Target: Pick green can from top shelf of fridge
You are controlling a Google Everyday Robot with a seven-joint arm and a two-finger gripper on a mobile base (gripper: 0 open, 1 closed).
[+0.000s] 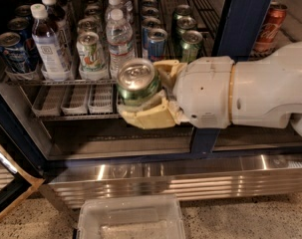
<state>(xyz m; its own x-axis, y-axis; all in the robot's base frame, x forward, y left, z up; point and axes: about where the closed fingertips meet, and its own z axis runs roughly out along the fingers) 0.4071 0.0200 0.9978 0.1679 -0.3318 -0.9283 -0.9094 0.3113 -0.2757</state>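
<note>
My gripper (143, 96) reaches in from the right on a white arm, and its cream fingers (149, 117) are shut on the green can (137, 80). The can is upright, with its silver top and pull tab showing. I hold it in front of the fridge opening, out past the front edge of the top shelf (61, 81) and above the lower rack. More green cans (190, 44) stand on the top shelf behind my gripper, next to the fridge's dark blue centre post (240, 21).
The top shelf holds water bottles (119, 39), a white can with green-and-orange print (90, 54), blue-and-silver cans (11, 51) and a red can (269, 26) right of the post. The lower rack carries clear lane trays (73, 99). A clear plastic bin (130, 220) lies on the floor below. The door edge (11, 193) is at bottom left.
</note>
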